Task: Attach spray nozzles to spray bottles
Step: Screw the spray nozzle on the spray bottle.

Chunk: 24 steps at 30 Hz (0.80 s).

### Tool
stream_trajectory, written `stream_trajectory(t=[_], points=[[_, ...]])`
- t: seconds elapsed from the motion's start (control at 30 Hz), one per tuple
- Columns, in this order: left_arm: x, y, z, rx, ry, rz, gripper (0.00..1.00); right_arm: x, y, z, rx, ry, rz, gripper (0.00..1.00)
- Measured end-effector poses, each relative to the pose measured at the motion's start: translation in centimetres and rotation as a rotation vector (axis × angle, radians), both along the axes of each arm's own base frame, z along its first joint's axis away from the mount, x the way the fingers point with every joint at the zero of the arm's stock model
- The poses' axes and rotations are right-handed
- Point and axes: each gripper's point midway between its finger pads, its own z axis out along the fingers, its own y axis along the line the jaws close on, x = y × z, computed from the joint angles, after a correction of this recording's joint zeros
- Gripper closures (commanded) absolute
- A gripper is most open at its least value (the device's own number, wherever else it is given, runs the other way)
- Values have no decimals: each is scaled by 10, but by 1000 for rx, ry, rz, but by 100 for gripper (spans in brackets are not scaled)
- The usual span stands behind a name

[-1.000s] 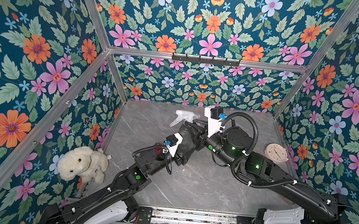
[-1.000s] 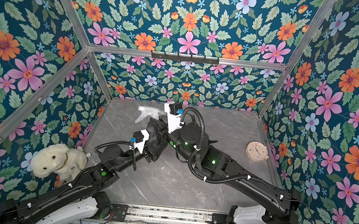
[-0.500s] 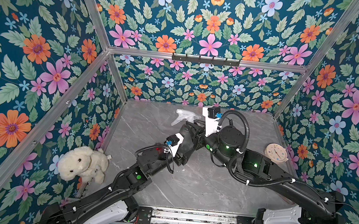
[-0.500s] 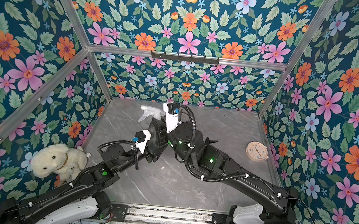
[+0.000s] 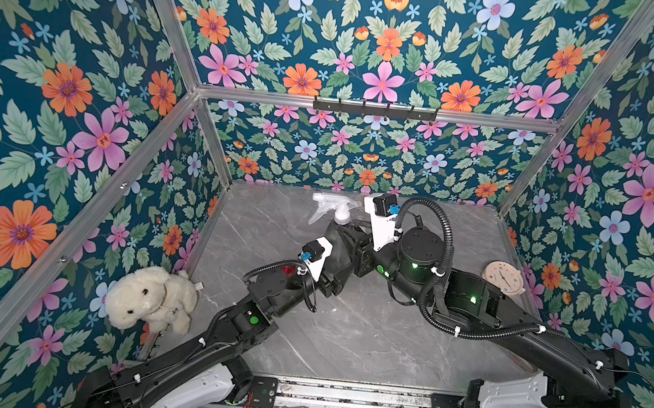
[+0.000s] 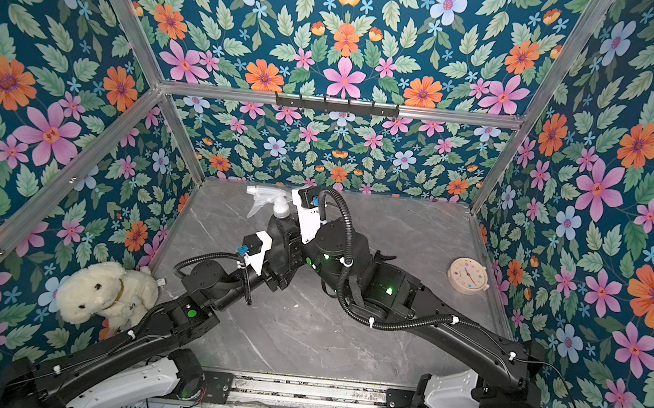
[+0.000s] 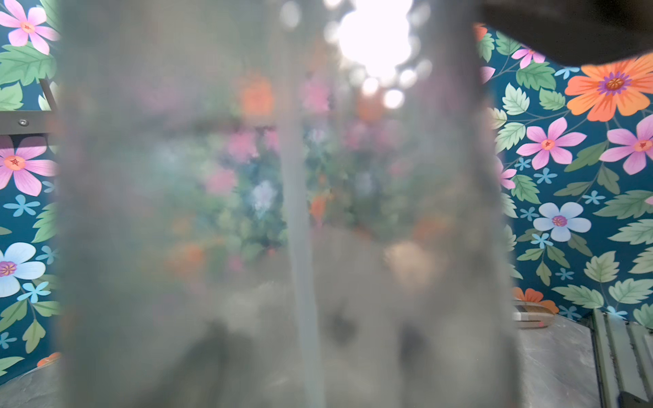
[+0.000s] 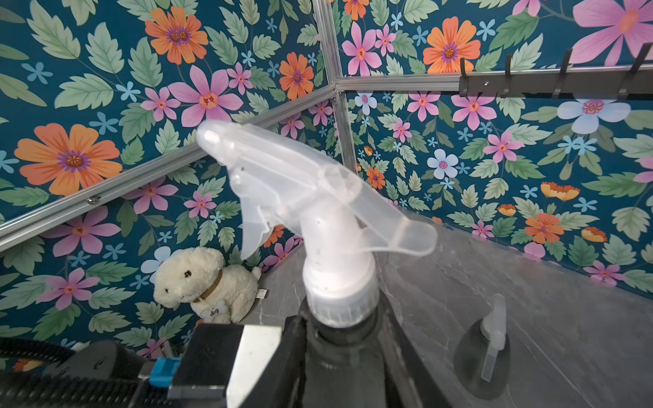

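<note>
While the smoky spray bottle [image 7: 212, 219] is filling the left wrist view as a grey blur, the left claw [image 5: 339, 256] is gripping its body near the back of the table [image 5: 344, 339], fingertips hidden. The whitish spray nozzle [image 8: 318, 197] is sitting on its neck. The right claw [image 8: 344, 353] is flanking that neck, and I cannot tell whether it is pinching. A second bottle [image 8: 482, 360] is standing nearby, hidden in both top views. The plush dog [image 8: 208, 282] is wearing a tag [image 8: 213, 312] reading "dog".

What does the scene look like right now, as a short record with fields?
nozzle: seated on bottle neck
left gripper: holding bottle body
right gripper: fingers flank the neck below the collar, grip unclear
second nozzle: on second bottle, standing aside
other: dog, clock
</note>
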Motion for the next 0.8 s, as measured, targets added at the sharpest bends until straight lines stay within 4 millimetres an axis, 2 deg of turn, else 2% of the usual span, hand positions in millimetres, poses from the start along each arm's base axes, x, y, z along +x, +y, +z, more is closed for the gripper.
stream_trajectory(t=[0.17, 0.33, 0.43, 0.5, 0.57, 0.63, 0.7, 0.8], points=[[0, 5, 15, -48, -30, 16, 100, -7, -3, -9, -35, 12, 30, 47], [-2, 6, 23, -68, -50, 12, 100, -21, -18, -13, -33, 19, 74, 40], [-5, 3, 23, -65, -53, -11, 100, -33, -29, -7, -17, 5, 150, 37], [-8, 1, 25, -66, -60, -32, 100, -28, -48, 3, 21, -1, 173, 34], [-14, -2, 26, -64, -68, -66, 100, -14, -70, 11, 61, -5, 176, 33], [-19, -5, 27, -60, -73, -100, 100, -5, -85, 18, 124, 8, 218, 32], [-25, -10, 26, -47, -75, -148, 100, -2, -88, 22, 161, 27, 301, 32], [-34, -21, 25, -27, -75, -228, 100, -10, -81, 33, 181, 36, 449, 30]])
